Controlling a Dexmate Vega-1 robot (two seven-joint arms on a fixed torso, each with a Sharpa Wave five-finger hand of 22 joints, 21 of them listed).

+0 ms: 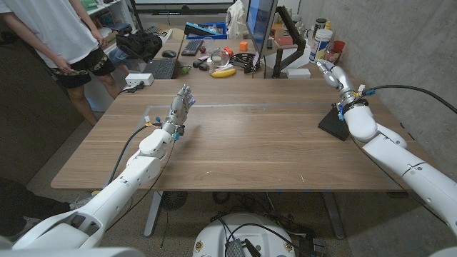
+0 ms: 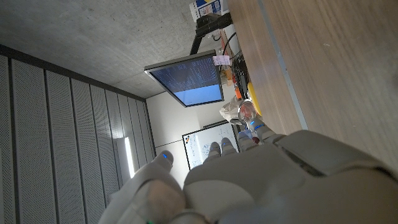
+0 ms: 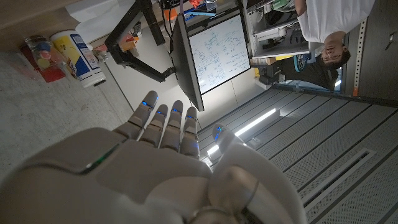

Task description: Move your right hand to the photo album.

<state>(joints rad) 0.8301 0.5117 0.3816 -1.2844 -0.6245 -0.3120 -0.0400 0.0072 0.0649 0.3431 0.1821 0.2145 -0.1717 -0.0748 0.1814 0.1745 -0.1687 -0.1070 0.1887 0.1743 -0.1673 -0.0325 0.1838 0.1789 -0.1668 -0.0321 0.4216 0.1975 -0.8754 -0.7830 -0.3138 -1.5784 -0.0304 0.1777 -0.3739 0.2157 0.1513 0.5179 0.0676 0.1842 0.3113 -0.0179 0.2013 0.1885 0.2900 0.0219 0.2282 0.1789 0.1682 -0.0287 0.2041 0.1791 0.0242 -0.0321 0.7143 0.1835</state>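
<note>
The dark, flat, squarish photo album (image 1: 333, 122) lay at the right edge of the wooden table (image 1: 243, 150), partly hidden by the robot's wrist; its cover showed no detail. The right hand (image 1: 330, 73) was above and beyond it, raised off the table toward the clutter at the back, fingers straight, close together and holding nothing. I judged the reach incomplete: the hand had yet to come back down onto the album. The left hand (image 1: 182, 102) stood upright well apart on the table's left, fingers extended, empty.
</note>
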